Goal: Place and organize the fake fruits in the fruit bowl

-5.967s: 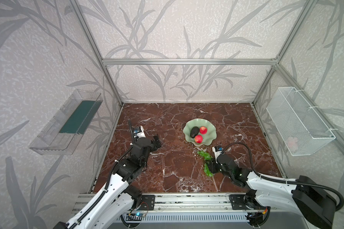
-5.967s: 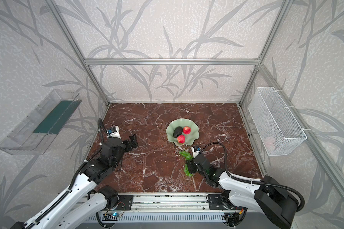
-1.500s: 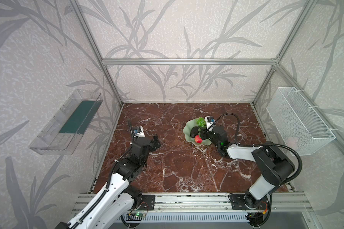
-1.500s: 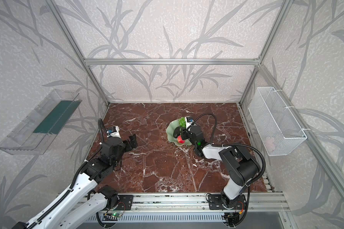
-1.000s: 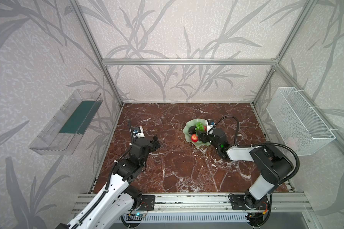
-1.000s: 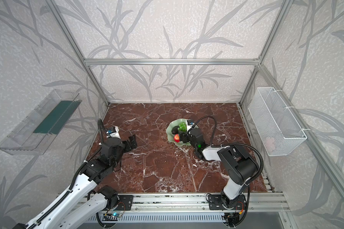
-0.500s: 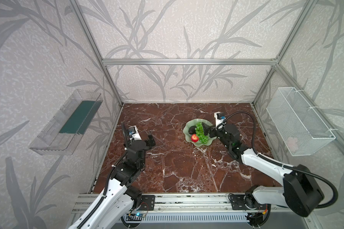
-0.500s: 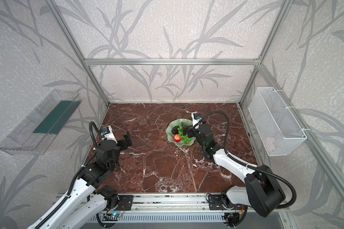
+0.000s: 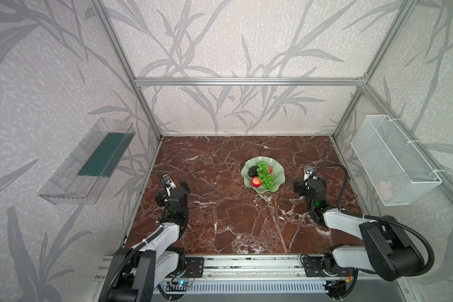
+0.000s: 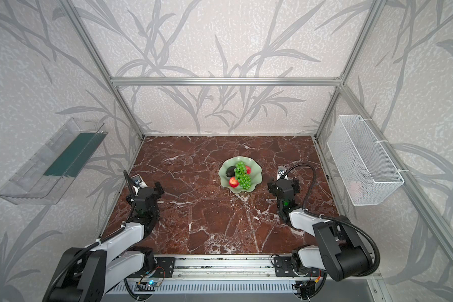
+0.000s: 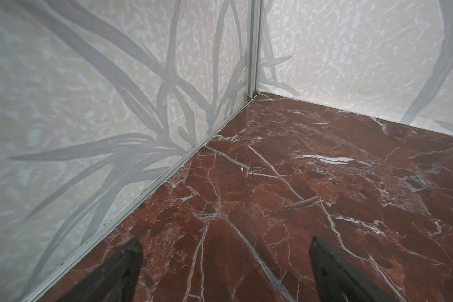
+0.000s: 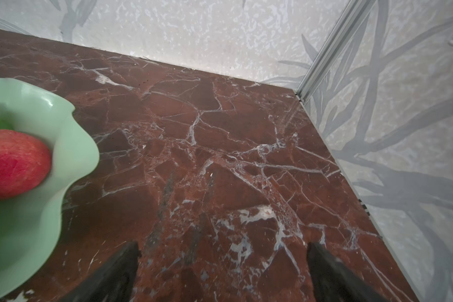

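the pale green fruit bowl (image 9: pixel 279 176) sits on the worktop (image 9: pixel 220 209) with the green grapes (image 9: pixel 265 175), the dark avocado (image 9: pixel 252 171) and two red fruits (image 9: pixel 256 181) inside it, while the left hand (image 11: pixel 224 241) and the right hand (image 12: pixel 222 245) are spread wide and hold nothing.

A clear plastic tray (image 9: pixel 71 180) hangs at the left in both top views. A white wire basket (image 9: pixel 385 157) hangs at the right. The floor (image 9: pixel 220 222) is red-brown stone.
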### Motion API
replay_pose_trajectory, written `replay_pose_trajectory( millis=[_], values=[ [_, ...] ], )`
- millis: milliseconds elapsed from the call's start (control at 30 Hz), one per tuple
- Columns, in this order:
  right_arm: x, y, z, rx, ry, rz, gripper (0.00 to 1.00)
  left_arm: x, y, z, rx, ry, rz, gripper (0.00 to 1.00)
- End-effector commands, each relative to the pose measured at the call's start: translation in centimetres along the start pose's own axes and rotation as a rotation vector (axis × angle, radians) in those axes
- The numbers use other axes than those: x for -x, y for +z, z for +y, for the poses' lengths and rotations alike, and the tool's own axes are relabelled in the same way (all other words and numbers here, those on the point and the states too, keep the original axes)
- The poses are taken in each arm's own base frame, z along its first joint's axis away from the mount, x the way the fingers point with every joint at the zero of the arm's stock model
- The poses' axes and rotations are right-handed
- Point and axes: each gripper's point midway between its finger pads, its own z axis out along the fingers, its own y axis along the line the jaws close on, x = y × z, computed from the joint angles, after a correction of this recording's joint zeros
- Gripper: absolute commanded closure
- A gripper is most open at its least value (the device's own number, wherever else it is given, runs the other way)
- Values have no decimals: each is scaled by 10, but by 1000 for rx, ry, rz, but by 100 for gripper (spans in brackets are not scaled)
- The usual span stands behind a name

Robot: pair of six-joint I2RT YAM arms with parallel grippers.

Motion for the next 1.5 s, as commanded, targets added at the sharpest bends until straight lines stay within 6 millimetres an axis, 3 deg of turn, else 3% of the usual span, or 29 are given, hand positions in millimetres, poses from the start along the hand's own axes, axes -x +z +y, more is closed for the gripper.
replay_pose_trajectory(
  millis=[0, 133, 333, 433, 600, 700, 1467],
  values=[
    [22, 6, -9, -26, 38, -140, 1, 18, 9, -11, -81, -73, -112, 1],
    [3, 13, 4, 73, 45, -172, 1, 10, 24, -21, -130, -53, -52, 1],
    [2, 26, 15, 181, 49, -120, 1, -8, 40, -54, -266, 27, -54, 1],
    [1, 26, 17, 196, 39, -114, 1, -9, 49, -48, -199, 23, 22, 1],
    [-1, 33, -3, 72, 86, -72, 1, -10, 53, -55, -219, 47, 56, 1],
    [-1, 33, -3, 74, 85, -70, 1, -7, 53, -57, -233, 45, -9, 1],
    [-2, 33, -1, 85, 81, -67, 1, -8, 53, -57, -236, 46, 1, 1]
  ],
)
